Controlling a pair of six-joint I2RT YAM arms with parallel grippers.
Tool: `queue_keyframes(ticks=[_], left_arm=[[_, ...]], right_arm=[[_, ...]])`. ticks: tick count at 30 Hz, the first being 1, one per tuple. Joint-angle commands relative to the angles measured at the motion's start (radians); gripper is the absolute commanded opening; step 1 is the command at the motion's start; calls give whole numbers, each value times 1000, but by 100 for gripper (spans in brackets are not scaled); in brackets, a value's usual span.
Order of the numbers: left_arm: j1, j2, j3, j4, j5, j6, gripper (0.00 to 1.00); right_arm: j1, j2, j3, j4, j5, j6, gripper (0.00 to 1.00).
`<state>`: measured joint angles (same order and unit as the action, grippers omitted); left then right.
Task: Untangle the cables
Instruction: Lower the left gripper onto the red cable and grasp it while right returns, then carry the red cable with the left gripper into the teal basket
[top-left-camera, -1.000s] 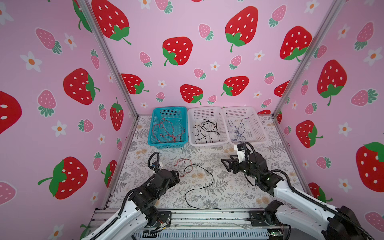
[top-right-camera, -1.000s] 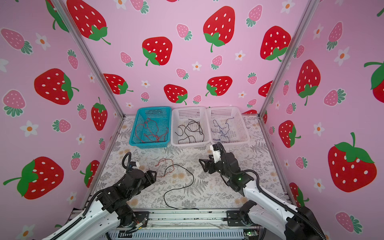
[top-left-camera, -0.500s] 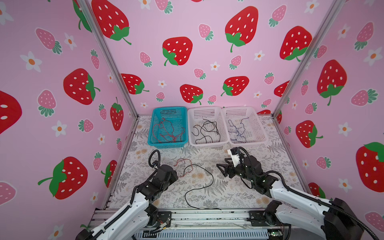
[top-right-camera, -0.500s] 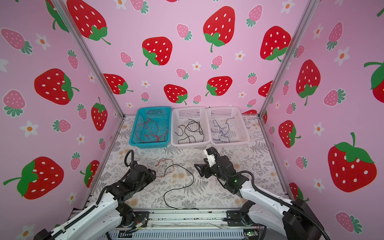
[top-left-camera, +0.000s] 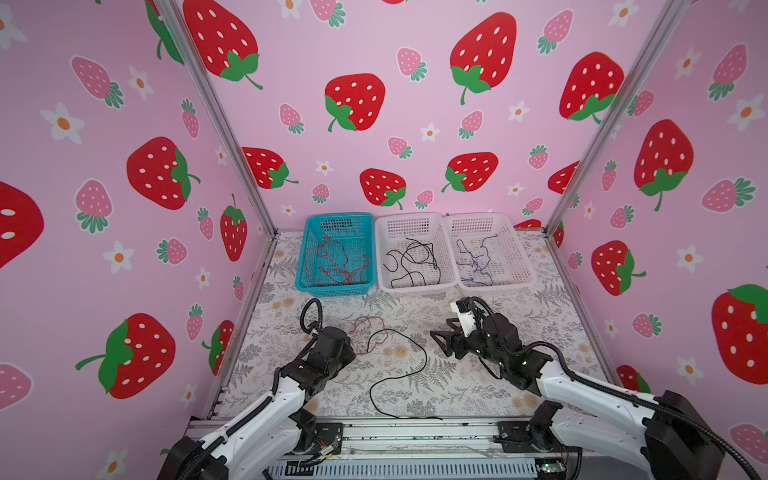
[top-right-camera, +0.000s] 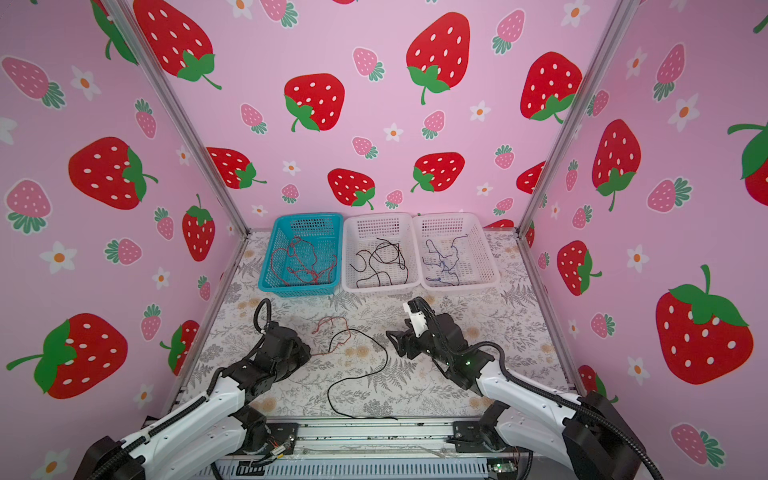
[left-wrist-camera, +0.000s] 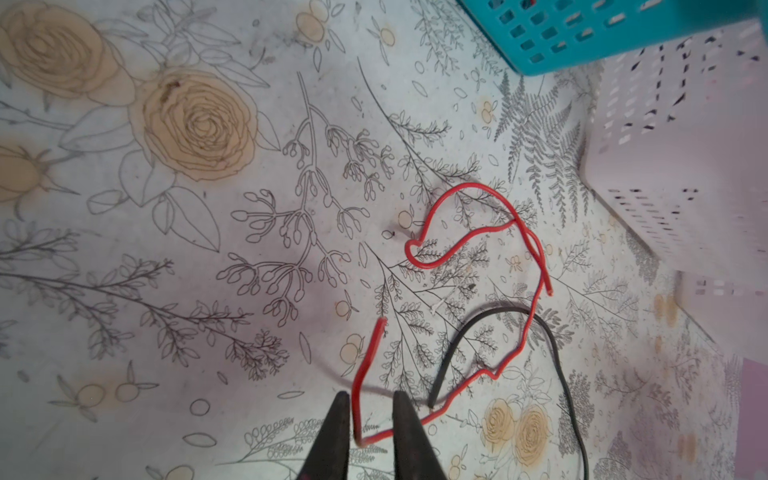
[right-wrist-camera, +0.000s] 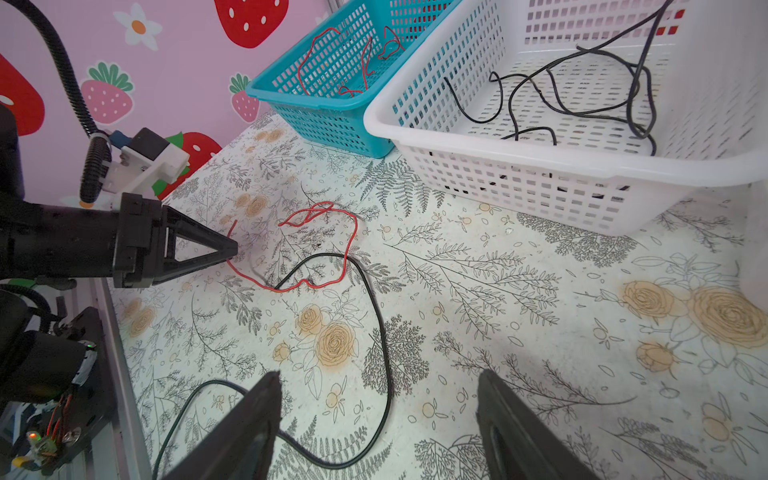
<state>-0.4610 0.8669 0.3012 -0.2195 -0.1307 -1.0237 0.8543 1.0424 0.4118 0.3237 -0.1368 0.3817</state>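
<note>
Where the loose cables lie, on the front half of the flower-printed table (top-left-camera: 519, 332), two strands are entangled. The red cable (left-wrist-camera: 496, 371) is thin, glossy and kinked, with a doubled loop at its far end and several sharp bends. The black cable (right-wrist-camera: 386, 353) is equally thin, longer and smoother, and winds in a wide S-shape toward the table's front edge. In both wrist views the red strand crosses the black one near the black strand's upper arc, and one black end lies just beside a red bend.

Left claw (left-wrist-camera: 370, 399): down at the table, jaws a narrow gap apart. A bend of the red cable runs across that gap and looks to touch both fingers (left-wrist-camera: 334, 436). The gap is wider than the strand, so no clamp is evident.

Right claw (right-wrist-camera: 378, 373): jaws spread wide, empty, above the table near the black cable's curve.

At the back of the table stand three baskets in a row:
- blue basket (top-left-camera: 309, 249): red cables (top-left-camera: 332, 266), crinkled;
- middle white basket (top-left-camera: 380, 257): black cables (top-left-camera: 415, 257), looped;
- end white basket (top-left-camera: 519, 257): blue cables (top-left-camera: 473, 262), dark and wavy.
</note>
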Motion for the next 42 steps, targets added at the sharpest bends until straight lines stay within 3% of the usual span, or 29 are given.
queue_keyframes(ticks=[1,10,12,16,24,29,36,42], left_arm=[[13,9,-17,25,-3,8,19],[28,43,-27,45,3,21,20],[31,47,-27,51,6,23,17],[40,44,-22,46,10,26,1],[63,-62,47,-69,54,54,0],[74,-178,164,-213,126,110,0],[86,-187,379,-432,221,190,0],[105,-167,590,-546,181,281,0]], right_arm=[[10,9,-3,34,16,-21,76],[21,25,1,35,19,-26,76],[23,26,1,35,19,-27,76],[26,31,0,38,20,-29,75],[36,69,-3,50,5,-27,75],[50,134,11,53,13,-23,74],[74,218,38,45,21,-21,73],[97,256,57,29,57,-26,71]])
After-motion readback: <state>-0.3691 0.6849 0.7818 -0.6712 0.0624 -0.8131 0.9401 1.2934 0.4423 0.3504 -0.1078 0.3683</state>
